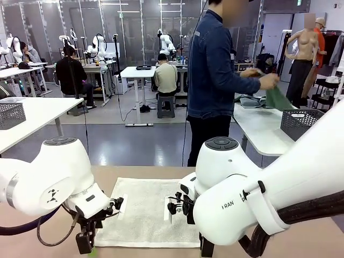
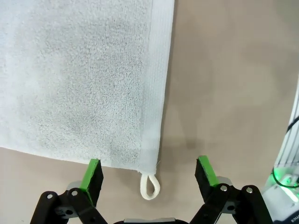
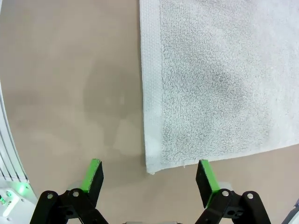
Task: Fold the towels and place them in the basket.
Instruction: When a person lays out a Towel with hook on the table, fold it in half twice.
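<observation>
Here, the left gripper [image 2: 148, 162] and right gripper [image 3: 149, 163] hover wide open and empty over the white towel's [image 1: 145, 207] near corners.

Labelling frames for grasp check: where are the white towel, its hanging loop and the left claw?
white towel [image 1: 148, 209], front view, middle of cloth.
hanging loop [image 2: 150, 198], left wrist view, bottom curve.
left claw [image 2: 148, 161], left wrist view, between fingertips.

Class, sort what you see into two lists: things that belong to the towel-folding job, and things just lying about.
Job: white towel flat on the table; green towel held by the person; mesh basket on the side table; left gripper and right gripper, both open.
Lying about: second basket at far left; stool behind.
</observation>
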Controlling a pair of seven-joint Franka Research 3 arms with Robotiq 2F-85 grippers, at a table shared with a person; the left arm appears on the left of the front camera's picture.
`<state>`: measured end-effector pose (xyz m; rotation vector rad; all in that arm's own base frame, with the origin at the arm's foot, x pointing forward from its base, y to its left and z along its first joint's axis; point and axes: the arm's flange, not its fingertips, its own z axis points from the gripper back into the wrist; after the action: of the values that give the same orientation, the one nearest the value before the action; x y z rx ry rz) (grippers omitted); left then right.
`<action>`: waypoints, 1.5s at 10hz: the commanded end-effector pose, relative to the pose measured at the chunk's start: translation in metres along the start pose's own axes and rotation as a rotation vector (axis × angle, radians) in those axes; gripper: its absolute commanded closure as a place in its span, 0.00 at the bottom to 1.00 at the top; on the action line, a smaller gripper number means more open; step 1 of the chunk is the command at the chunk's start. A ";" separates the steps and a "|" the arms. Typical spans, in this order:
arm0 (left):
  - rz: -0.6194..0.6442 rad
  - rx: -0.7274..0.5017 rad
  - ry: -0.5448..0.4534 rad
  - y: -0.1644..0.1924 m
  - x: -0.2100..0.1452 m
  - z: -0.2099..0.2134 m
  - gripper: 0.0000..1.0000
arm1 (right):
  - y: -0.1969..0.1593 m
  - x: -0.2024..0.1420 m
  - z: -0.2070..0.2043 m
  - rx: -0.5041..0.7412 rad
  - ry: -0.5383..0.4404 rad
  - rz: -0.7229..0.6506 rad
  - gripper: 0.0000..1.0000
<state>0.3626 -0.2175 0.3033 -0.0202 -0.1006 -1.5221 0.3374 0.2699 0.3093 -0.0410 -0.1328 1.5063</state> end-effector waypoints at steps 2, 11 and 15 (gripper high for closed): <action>-0.048 0.012 -0.025 -0.041 -0.024 -0.013 0.00 | 0.015 -0.018 -0.008 -0.049 0.002 0.017 0.00; -0.041 -0.040 -0.028 -0.036 -0.027 -0.016 0.00 | 0.018 -0.016 -0.010 -0.068 0.029 0.042 0.00; -0.027 -0.019 0.011 -0.003 0.001 -0.009 0.00 | -0.005 -0.001 0.000 -0.044 0.007 0.042 0.00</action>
<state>0.3597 -0.2204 0.2938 -0.0342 -0.0784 -1.5503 0.3412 0.2701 0.3071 -0.0882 -0.1543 1.5530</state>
